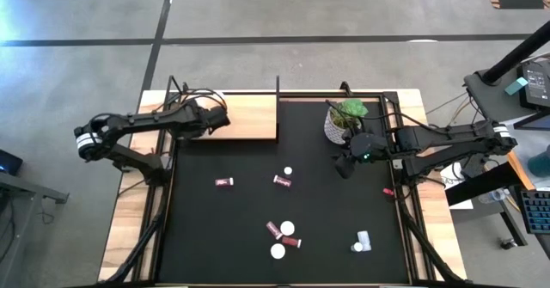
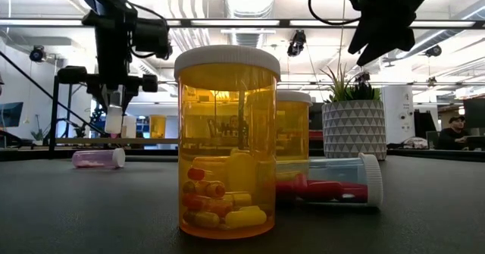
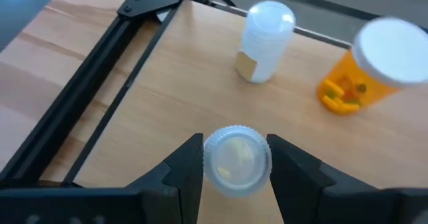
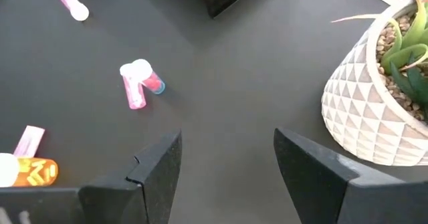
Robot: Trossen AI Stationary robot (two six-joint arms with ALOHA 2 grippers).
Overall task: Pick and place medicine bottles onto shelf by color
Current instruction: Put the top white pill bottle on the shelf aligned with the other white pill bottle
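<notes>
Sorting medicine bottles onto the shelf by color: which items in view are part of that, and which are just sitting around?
Part of the job:
- shelf
- clear bottle gripped by left gripper above the shelf
- white bottle and orange bottle standing on the shelf
- loose bottles on the black mat

Bystanders:
- potted plant
- right gripper, open, empty

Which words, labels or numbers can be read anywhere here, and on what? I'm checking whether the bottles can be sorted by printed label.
No text can be read in any view.
White bottle on the shelf: a small tan label, with no print legible.
Bottle in the left gripper: only its cap shows.
Orange bottle in the low view: no label on the side that shows.
</notes>
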